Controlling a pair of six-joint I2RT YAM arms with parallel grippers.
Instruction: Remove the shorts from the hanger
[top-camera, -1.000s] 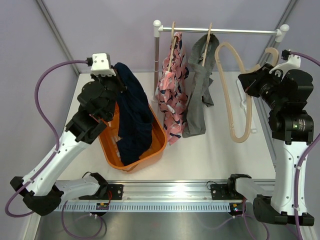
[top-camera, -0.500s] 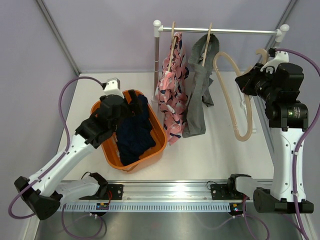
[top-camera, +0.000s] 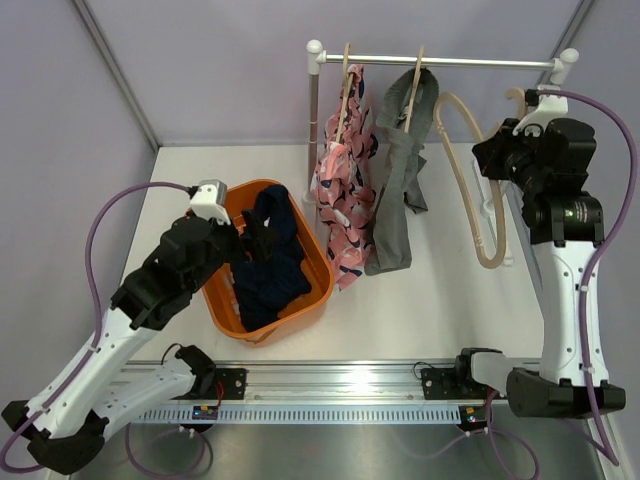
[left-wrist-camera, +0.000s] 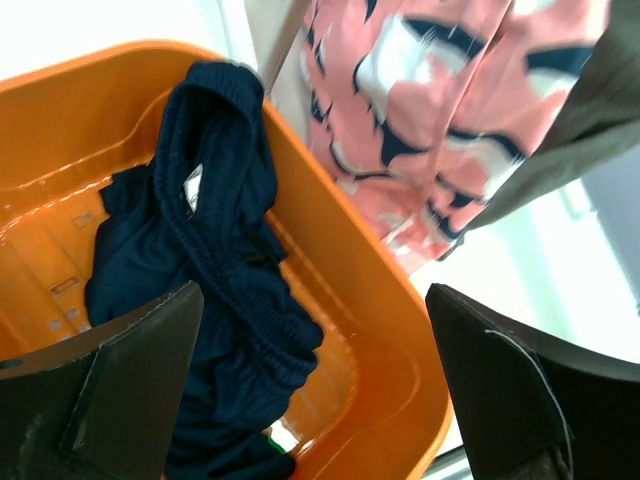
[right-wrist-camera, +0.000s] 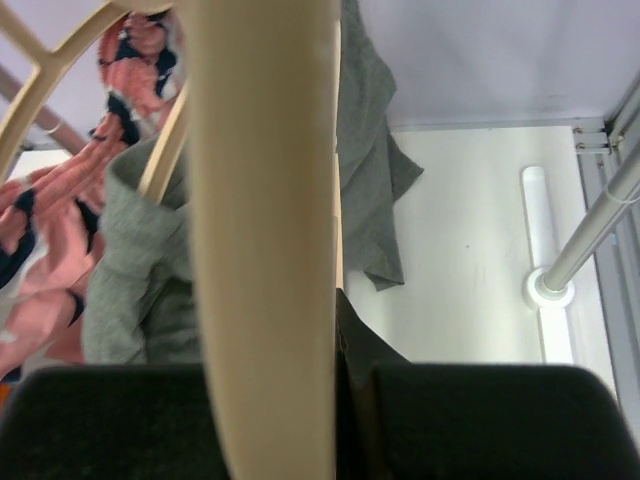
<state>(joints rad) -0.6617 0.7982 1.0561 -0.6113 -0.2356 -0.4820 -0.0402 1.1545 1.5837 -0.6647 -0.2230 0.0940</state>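
Seen from above, my left gripper (top-camera: 245, 245) is hovering over the orange basket (top-camera: 318, 290) that is holding the navy shorts (top-camera: 268, 275). The pink shorts (top-camera: 343, 195) are hanging just to its right, long axis downward, nearer this arm than my right gripper (top-camera: 500, 160).

Left wrist: my fingers (left-wrist-camera: 130, 390) are standing wide apart.

Right wrist: I am clamping an empty hanger (right-wrist-camera: 265, 250) beside the grey shorts (right-wrist-camera: 365, 150).

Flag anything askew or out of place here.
An empty beige hanger dangles slanted from the right gripper, off the rail. The navy shorts lie crumpled in the orange basket, waistband riding up over its rim. The grey shorts hang lopsided from the rail.
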